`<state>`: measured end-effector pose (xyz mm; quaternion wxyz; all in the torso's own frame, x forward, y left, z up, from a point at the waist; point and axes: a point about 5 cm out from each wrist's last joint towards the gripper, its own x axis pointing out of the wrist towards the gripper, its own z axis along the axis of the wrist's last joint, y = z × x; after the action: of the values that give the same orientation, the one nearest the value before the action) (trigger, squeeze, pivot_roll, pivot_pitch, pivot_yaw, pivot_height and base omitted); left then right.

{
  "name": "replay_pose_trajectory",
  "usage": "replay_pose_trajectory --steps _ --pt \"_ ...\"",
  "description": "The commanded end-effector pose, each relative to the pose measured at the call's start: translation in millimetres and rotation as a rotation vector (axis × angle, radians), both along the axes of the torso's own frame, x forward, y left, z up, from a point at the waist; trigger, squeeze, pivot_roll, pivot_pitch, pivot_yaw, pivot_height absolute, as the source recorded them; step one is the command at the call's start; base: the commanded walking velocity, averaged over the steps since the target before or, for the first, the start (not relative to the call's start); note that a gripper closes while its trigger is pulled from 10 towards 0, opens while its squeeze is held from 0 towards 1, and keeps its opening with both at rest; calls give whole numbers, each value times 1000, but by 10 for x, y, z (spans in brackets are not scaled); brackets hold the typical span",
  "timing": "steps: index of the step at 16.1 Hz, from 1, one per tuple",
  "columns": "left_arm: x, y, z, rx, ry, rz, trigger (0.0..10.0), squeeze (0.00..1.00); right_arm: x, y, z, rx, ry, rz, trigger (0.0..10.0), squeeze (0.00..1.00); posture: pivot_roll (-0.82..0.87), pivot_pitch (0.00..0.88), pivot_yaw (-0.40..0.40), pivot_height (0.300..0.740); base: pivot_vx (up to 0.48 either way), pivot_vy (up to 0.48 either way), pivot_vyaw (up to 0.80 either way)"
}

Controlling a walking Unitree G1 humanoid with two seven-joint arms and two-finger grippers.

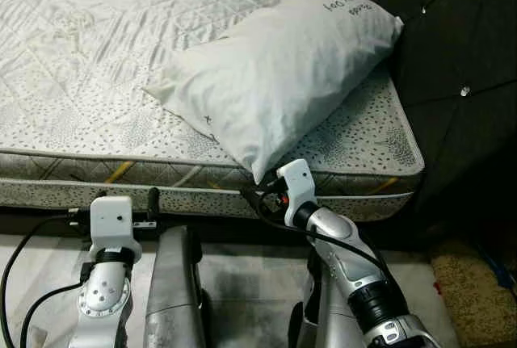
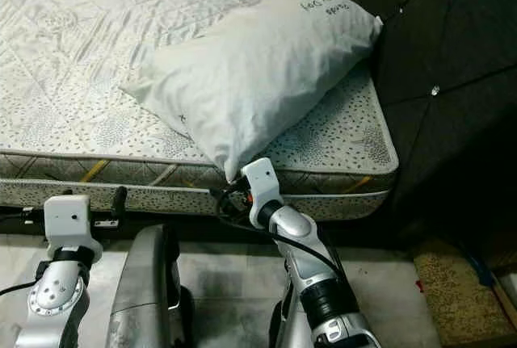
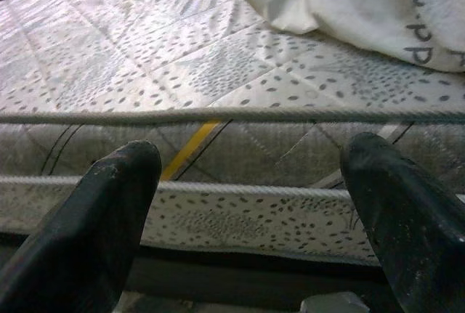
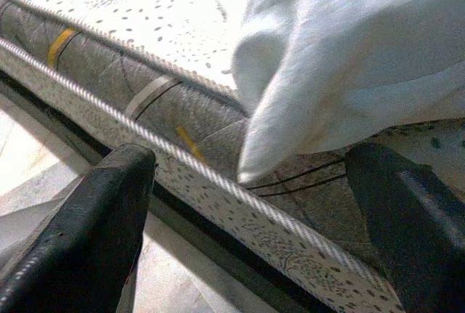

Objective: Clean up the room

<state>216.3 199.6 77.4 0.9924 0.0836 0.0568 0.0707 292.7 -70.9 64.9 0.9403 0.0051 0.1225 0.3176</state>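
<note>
Facing the mattress (image 1: pixel 97 65) edge, you have your right gripper (image 4: pixel 251 204) spread wide just below the white pillow's (image 1: pixel 283 73) overhanging corner; your left gripper (image 3: pixel 251 204) is spread too

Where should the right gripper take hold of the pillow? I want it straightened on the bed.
Probably the pillow's near corner, which droops over the mattress edge. The open right gripper already faces it from the bed's side, so the thin hanging corner should fit between its fingers.

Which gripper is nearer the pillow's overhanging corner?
Right. The right gripper sits open just below the pillow corner at the mattress edge; the left gripper, also open, faces bare mattress further left.
</note>
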Motion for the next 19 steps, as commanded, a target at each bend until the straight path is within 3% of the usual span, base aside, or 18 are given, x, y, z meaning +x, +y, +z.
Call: replay_pose_trajectory --steps 1,6,12,16,19 --pt "14 -34 34 4 -10 -27 10000 0 4 -49 1 5 -6 -22 10000 0 86 120 -37 515 424 0 0" --pt "55 -75 38 -7 -13 -55 10000 0 -2 -80 -32 -1 -2 -28 10000 0 80 113 -29 515 379 0 0" --pt "56 -108 30 -15 -9 -48 10000 0 -34 -59 -40 -10 -12 27 10000 0 82 111 -34 485 0 0 0" --pt "54 -114 18 -11 2 -47 10000 0 -61 -116 -86 -51 11 90 10000 0 81 114 -29 485 0 0 0" --pt "53 -118 -11 -5 25 -57 10000 0 -86 -193 -80 -70 56 231 10000 0 80 115 -22 485 0 0 0"
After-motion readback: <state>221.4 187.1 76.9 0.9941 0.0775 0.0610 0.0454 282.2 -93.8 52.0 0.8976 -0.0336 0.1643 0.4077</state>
